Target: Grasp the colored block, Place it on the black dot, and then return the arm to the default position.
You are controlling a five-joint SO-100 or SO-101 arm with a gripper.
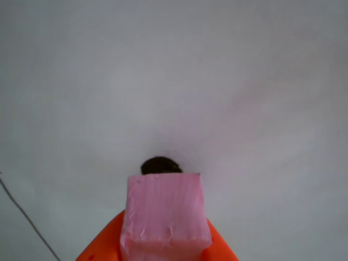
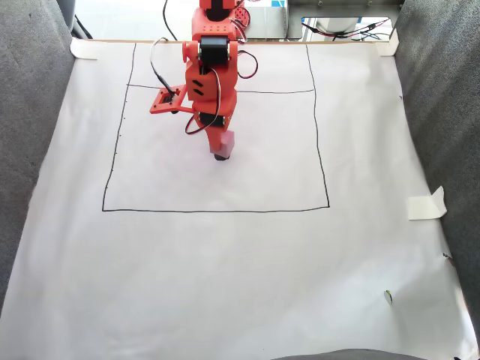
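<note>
The other view sat low and close behind the gripper [image 1: 163,250], facing forward over the pink foam cube [image 1: 164,211] at bottom centre toward the black dot [image 1: 160,165] on white paper [image 1: 244,81]. The fixed view looked down steeply from farther off, opposite the orange arm [image 2: 210,67] at top centre, taking in the whole sheet [image 2: 225,285]. The 2 views shared the cube [image 2: 225,140] and the paper around it.

Black dot [image 1: 159,165] half-hidden — perhaps more.
</note>
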